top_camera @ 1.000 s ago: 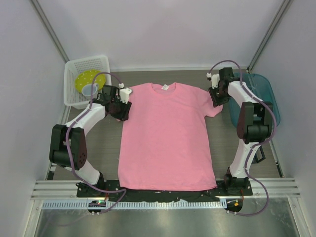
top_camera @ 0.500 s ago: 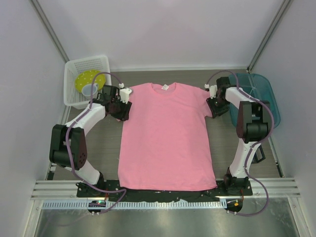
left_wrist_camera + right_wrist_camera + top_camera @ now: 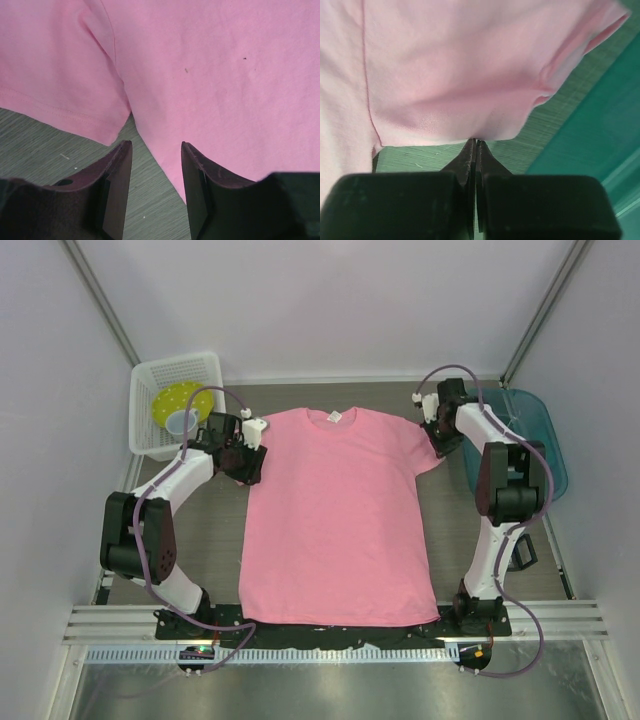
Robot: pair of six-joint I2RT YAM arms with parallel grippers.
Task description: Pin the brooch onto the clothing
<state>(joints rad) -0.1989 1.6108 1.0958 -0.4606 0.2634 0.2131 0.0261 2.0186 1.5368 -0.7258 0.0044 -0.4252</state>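
The pink T-shirt (image 3: 335, 520) lies flat, collar at the far side. My left gripper (image 3: 250, 465) is open and empty, low over the table at the shirt's left armpit. In the left wrist view the gripper (image 3: 156, 145) straddles the shirt's side edge (image 3: 225, 75). My right gripper (image 3: 440, 440) is at the shirt's right sleeve. In the right wrist view its jaws (image 3: 476, 141) are shut on the sleeve's hem (image 3: 445, 75), which bulges up. The brooch is not in view.
A white basket (image 3: 175, 405) holding a yellow dish (image 3: 182, 403) stands at the back left. A teal bin (image 3: 530, 440) stands at the back right, close beside the right arm; it also shows in the right wrist view (image 3: 600, 140).
My right gripper dipped toward the near side with the sleeve, then moved back toward the far right, spreading the sleeve out again. The left arm has not moved.
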